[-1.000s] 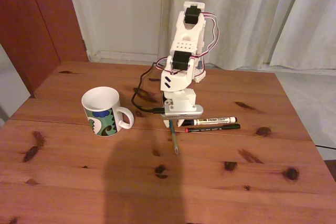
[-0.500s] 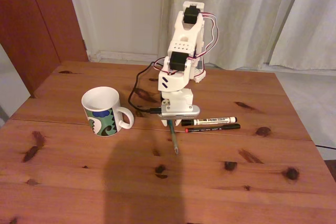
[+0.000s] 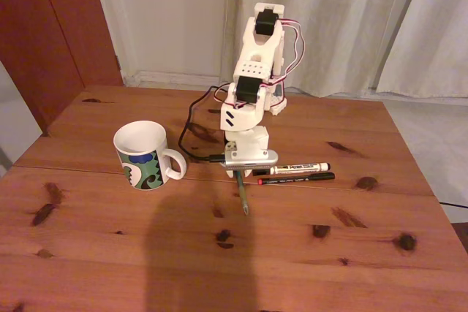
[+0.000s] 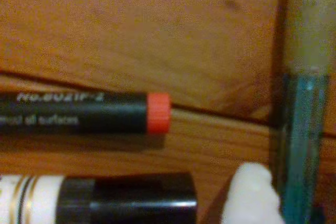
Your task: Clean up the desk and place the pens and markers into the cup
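Seemingly light, stiff and slippery, the teal pen [image 4: 300, 145] suits a mid-barrel pinch (gripper [image 3: 239, 172] jaw state unclear).

Mostly bare desk [image 3: 307, 268] around cup [image 3: 145, 155]

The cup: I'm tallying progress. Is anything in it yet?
Seemingly empty: the cup shows bare white inside, its bottom hidden; both pens and the marker lie on the desk.

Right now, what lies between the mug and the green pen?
Only bare desk and my black cable, in the fixed view, between the mug and the green pen.
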